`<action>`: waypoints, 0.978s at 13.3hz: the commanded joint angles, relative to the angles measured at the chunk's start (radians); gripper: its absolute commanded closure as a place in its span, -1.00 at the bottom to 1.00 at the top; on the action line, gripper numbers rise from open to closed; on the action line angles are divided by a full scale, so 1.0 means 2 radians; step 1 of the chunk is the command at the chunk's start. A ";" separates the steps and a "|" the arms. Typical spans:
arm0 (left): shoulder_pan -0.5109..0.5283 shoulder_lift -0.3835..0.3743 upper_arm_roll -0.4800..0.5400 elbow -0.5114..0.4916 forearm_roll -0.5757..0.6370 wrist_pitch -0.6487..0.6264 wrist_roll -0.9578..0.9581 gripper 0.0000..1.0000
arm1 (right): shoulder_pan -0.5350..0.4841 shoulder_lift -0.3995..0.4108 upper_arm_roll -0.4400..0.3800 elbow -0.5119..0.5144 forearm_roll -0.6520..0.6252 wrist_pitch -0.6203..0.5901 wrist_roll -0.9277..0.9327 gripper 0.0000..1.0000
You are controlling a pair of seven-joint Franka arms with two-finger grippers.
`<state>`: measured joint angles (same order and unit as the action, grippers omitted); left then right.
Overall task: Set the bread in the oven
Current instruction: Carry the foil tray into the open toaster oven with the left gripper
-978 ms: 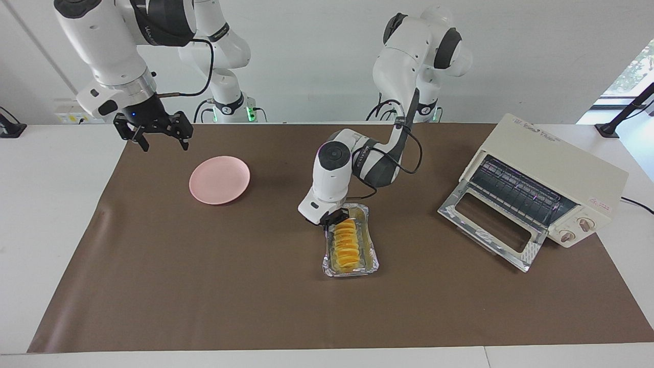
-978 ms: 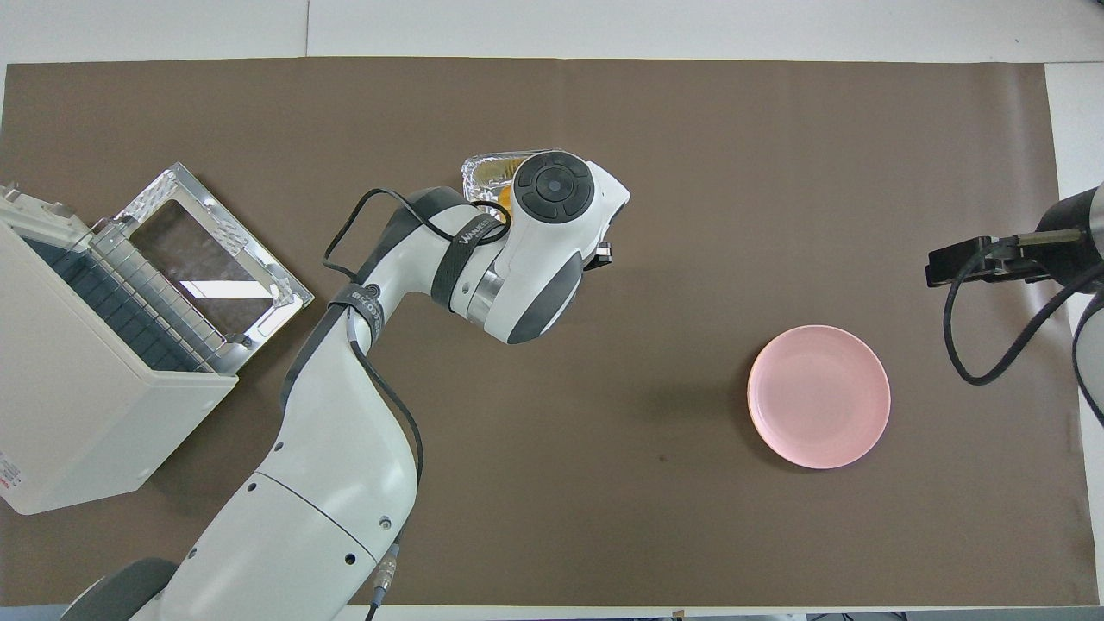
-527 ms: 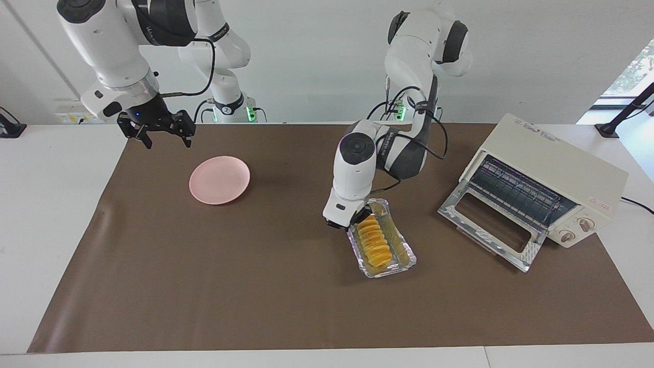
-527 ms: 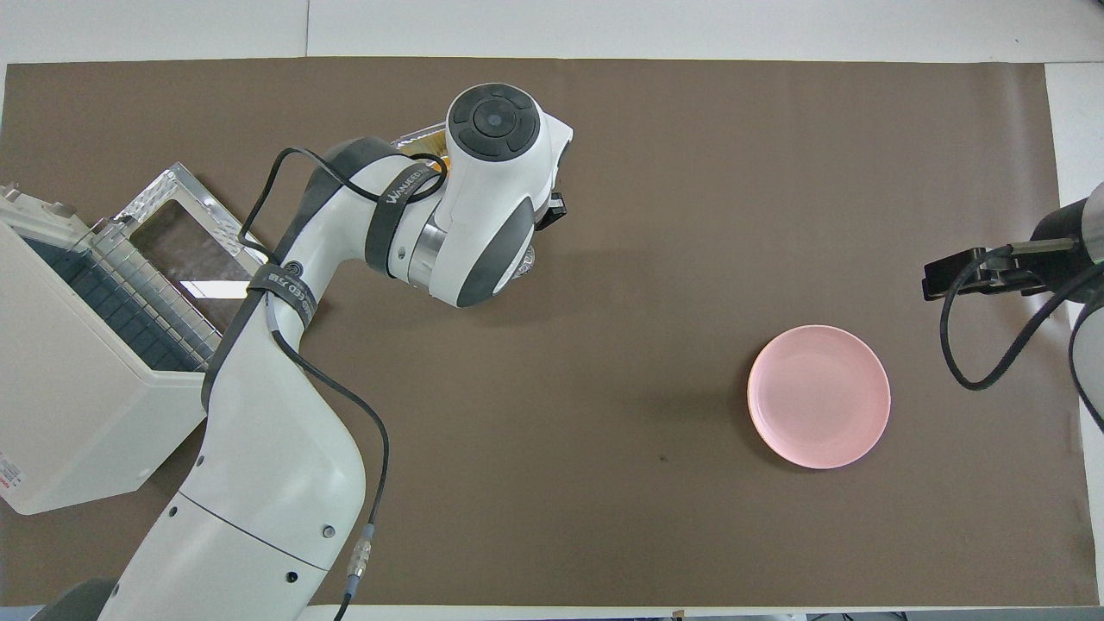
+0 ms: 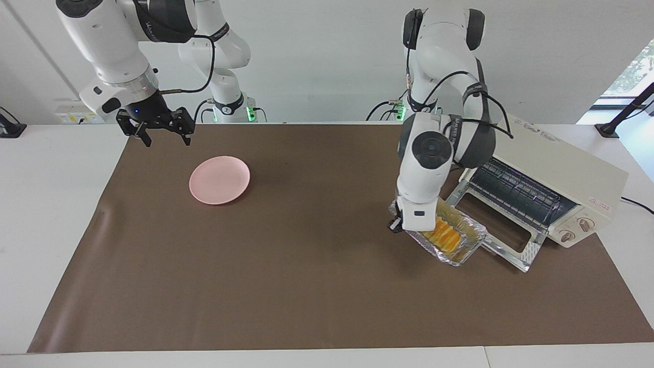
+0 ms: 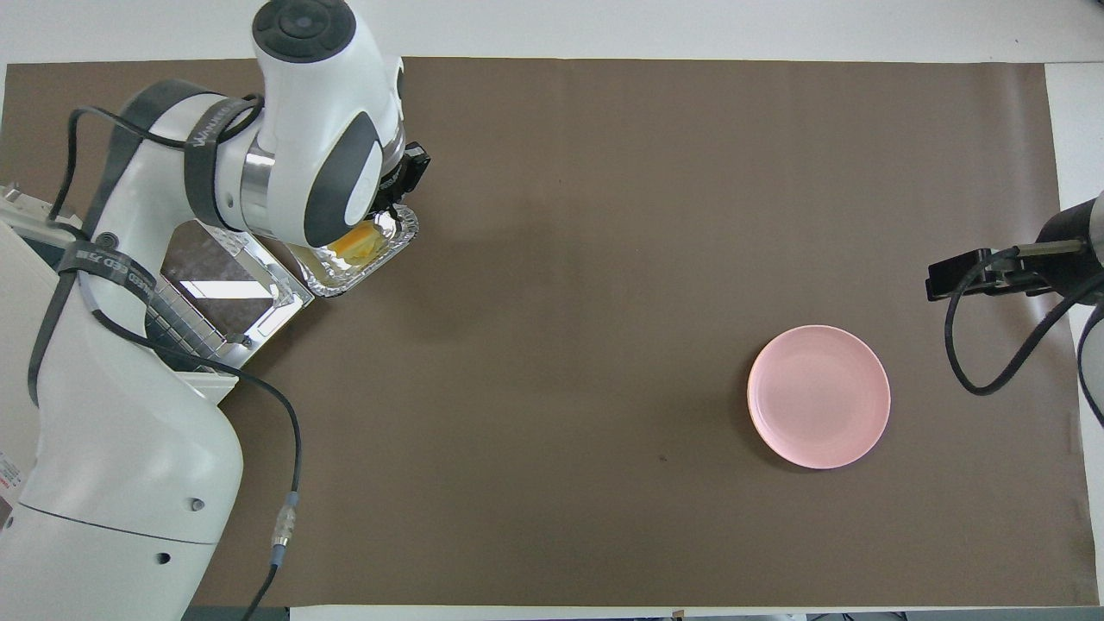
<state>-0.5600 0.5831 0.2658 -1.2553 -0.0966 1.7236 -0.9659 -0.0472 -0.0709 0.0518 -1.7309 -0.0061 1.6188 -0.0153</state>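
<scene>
The yellow-orange bread (image 5: pixel 441 232) (image 6: pixel 357 245) lies in a crinkled silver foil tray (image 5: pixel 462 244) (image 6: pixel 345 274). My left gripper (image 5: pixel 407 225) (image 6: pixel 390 207) is shut on the tray's rim and holds it a little above the mat, its free end at the edge of the oven's dropped glass door (image 5: pixel 490 225) (image 6: pixel 216 276). The cream-white oven (image 5: pixel 554 168) stands open at the left arm's end of the table, with its wire rack showing. My right gripper (image 5: pixel 156 132) (image 6: pixel 940 278) hangs open over the mat's edge at the right arm's end.
A round pink plate (image 5: pixel 219 180) (image 6: pixel 818 397) lies on the brown mat (image 5: pixel 286 266) toward the right arm's end, near the right gripper. The left arm's wrist and elbow hang over the oven's front in the overhead view.
The left arm has carried the foil tray with the bread from the middle of the mat to the oven's open door, turning it on the way. The right gripper has barely moved.
</scene>
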 commanded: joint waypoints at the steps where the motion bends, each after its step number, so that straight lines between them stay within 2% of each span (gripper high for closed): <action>1: 0.034 -0.023 0.000 -0.037 -0.007 -0.010 -0.015 1.00 | -0.007 -0.004 0.003 0.000 0.000 -0.006 -0.009 -1.00; 5: 0.080 -0.032 0.001 -0.054 -0.004 -0.017 -0.022 1.00 | -0.007 -0.004 0.004 -0.001 0.000 -0.006 -0.009 -1.00; 13: 0.104 -0.046 0.030 -0.089 0.001 -0.023 0.006 1.00 | -0.007 -0.004 0.004 -0.001 0.000 -0.006 -0.009 -1.00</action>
<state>-0.3520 0.5485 0.3178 -1.3637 -0.0983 1.6900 -0.9799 -0.0472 -0.0709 0.0517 -1.7309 -0.0061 1.6188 -0.0153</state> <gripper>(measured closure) 0.982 0.000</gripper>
